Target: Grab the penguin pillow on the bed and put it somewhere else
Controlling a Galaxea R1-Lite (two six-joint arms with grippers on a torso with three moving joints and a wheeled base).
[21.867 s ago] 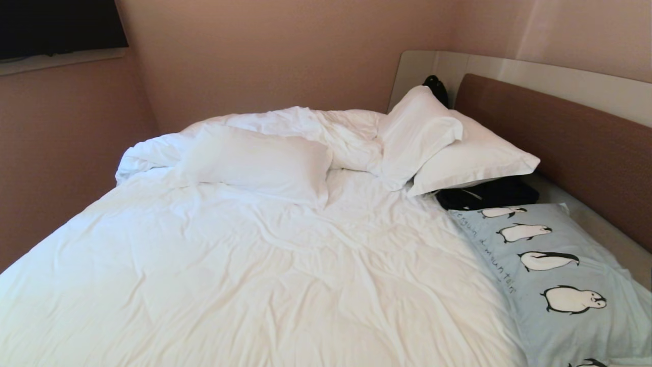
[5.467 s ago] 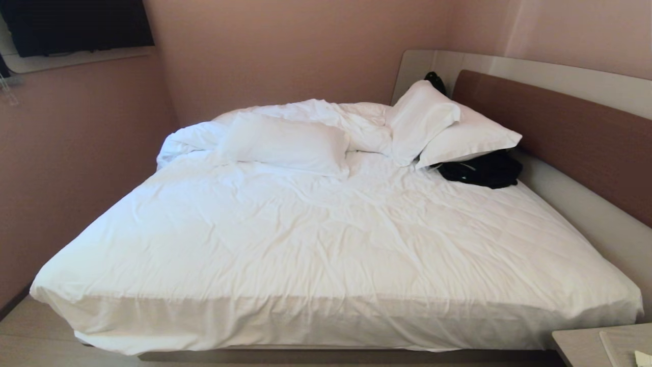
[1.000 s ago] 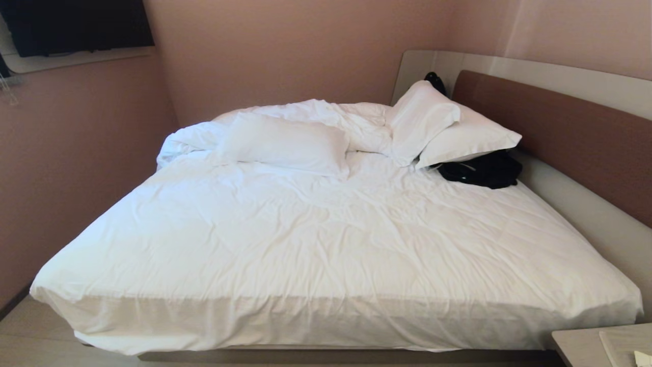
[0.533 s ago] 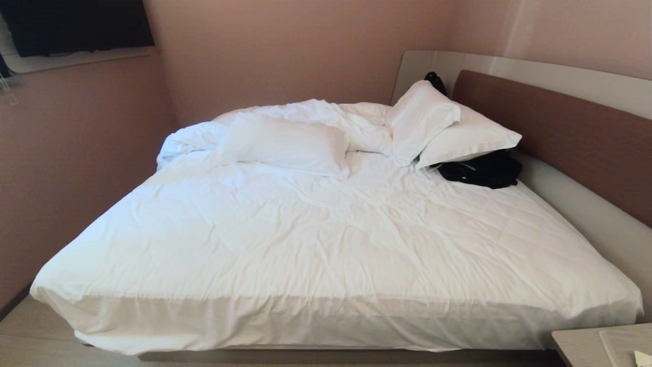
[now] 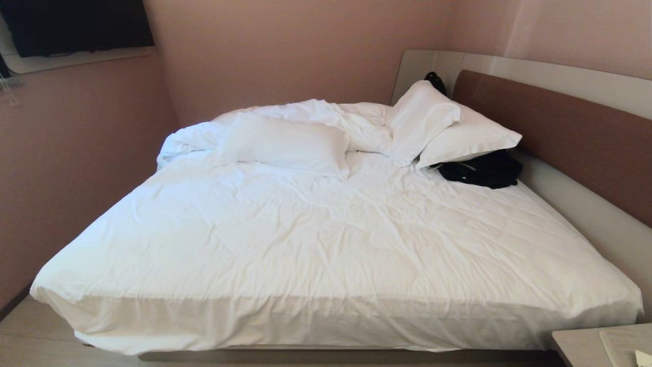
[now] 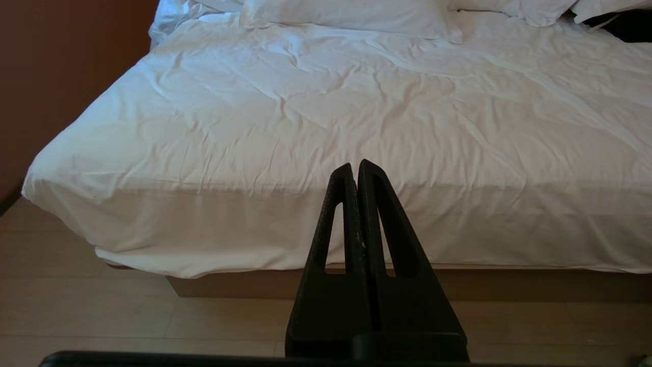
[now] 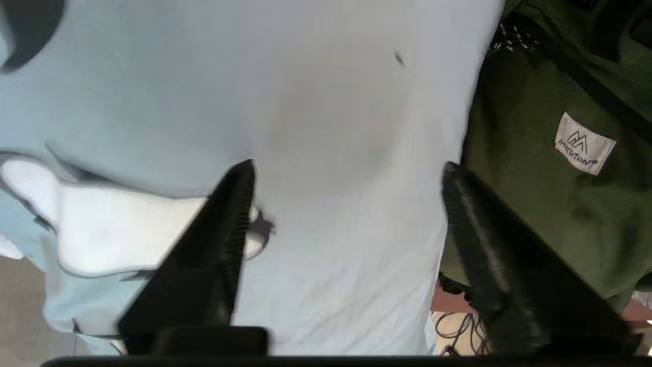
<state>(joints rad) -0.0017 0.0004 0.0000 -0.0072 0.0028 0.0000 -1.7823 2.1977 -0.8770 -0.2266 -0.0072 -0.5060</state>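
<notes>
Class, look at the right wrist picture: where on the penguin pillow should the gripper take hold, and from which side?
Probably the plain pale-blue cloth of the penguin pillow straight ahead of the open right gripper: soft, pinchable fabric, clear of the green bag beside it.

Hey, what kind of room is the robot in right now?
Most likely a bedroom, perhaps a hotel room: a large bed with rumpled white bedding, plain white pillows near a brown wooden headboard, and part of a nightstand beside the bed.

- penguin pillow (image 7: 336,127): pale blue, a white penguin print showing; fills the space between the right gripper's (image 7: 346,173) spread fingers, just beyond their tips
- bed (image 5: 326,239): rumpled white duvet, brown headboard; ahead of the left gripper (image 6: 355,168)
</notes>
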